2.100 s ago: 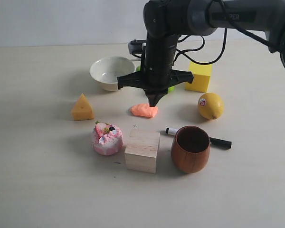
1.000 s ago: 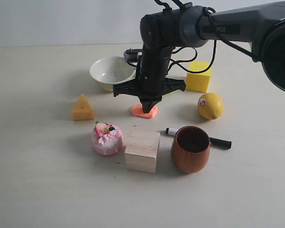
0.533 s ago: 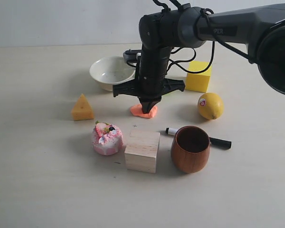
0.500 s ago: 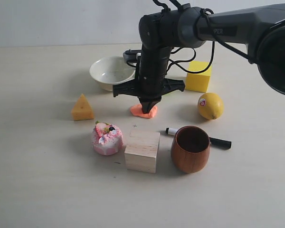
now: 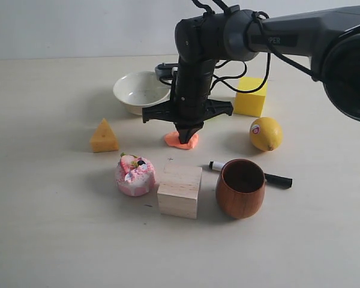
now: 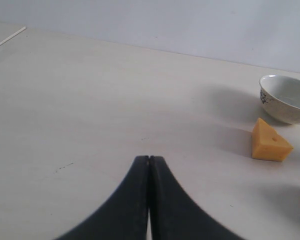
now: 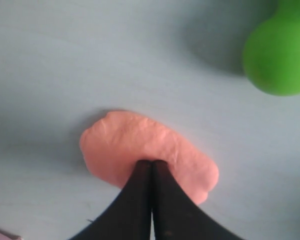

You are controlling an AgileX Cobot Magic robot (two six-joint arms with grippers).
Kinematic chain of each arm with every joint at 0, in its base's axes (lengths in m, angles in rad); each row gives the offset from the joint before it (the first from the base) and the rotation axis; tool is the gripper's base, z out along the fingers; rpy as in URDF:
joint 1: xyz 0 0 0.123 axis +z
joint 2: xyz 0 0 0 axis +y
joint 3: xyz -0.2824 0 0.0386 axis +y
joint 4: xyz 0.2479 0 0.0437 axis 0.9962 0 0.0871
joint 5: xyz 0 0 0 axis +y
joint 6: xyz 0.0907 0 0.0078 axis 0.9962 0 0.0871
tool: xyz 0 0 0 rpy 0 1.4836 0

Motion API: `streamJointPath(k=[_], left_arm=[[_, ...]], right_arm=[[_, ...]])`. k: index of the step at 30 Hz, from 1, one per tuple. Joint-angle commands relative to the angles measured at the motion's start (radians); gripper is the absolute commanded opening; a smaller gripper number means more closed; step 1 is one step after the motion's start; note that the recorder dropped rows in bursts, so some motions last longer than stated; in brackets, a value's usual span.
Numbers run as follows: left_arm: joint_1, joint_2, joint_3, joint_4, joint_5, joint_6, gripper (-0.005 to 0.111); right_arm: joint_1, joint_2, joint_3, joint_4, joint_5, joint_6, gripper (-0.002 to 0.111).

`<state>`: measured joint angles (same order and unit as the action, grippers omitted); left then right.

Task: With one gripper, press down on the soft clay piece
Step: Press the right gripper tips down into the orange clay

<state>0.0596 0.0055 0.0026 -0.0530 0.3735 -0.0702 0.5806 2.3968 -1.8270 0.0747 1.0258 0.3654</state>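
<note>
You have the clay piece (image 5: 180, 143) lying flat on the table (image 5: 48, 240) — a salmon-orange, uneven lump in front of the white bowl (image 5: 141, 90) and behind the wooden block (image 5: 180, 191). Your right gripper (image 5: 188, 135) stands upright over it, jaws pressed together, tips touching its top. The right wrist view adds what the arm hides from outside: the tips meet the lump near one edge, and a green ball (image 7: 280, 55) lies nearby. Your left gripper (image 6: 149, 159) shows only in its own wrist view — jaws pressed together too, over bare table. The bowl shows bare white inside; the wooden cup (image 5: 240, 189) is dark inside.
</note>
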Motion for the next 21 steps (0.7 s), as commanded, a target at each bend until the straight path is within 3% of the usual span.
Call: streamJointPath(k=[1, 21], left_arm=[[-0.001, -0.005, -0.003, -0.006, -0.010, -0.006, 0.000], [-0.001, -0.005, -0.003, -0.006, -0.010, -0.006, 0.000]], right_arm=[[0.006, 0.113, 0.032, -0.004, -0.009, -0.007, 0.000], [0.006, -0.012, 0.032, -0.067, -0.001, -0.024, 0.000]])
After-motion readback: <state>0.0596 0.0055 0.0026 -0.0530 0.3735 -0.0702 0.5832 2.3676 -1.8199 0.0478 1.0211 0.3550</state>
